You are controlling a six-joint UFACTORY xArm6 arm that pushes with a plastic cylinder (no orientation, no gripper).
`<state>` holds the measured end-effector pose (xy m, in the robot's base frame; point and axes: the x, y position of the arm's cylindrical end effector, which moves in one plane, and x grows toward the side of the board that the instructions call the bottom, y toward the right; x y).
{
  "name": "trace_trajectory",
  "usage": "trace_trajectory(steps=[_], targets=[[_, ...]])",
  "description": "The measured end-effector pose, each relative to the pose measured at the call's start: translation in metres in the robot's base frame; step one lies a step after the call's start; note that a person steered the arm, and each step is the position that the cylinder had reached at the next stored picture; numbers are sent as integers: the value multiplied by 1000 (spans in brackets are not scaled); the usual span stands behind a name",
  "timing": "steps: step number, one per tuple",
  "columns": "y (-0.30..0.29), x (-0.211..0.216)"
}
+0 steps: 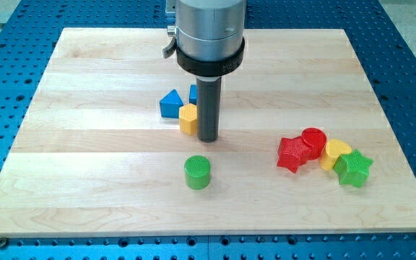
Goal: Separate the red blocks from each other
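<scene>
My tip [208,139] sits near the middle of the tabletop [85,87], right beside the yellow block [188,118]. There is no claw, just a rod holding nothing. Toward the right edge, the red star [292,153] touches the red round block [314,139]. Both look bumpy and bright.

We see two red blocks lying at the right of the board, in its nearer half. The red star block [292,154] lies flat on the left, and the red cylinder block [313,139] stands upright just right of it and slightly farther back, the two touching each other
</scene>
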<state>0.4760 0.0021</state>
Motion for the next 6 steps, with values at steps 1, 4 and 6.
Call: trace_trajectory(steps=[1, 4, 6], targets=[[28, 2], [231, -44], [199, 26]])
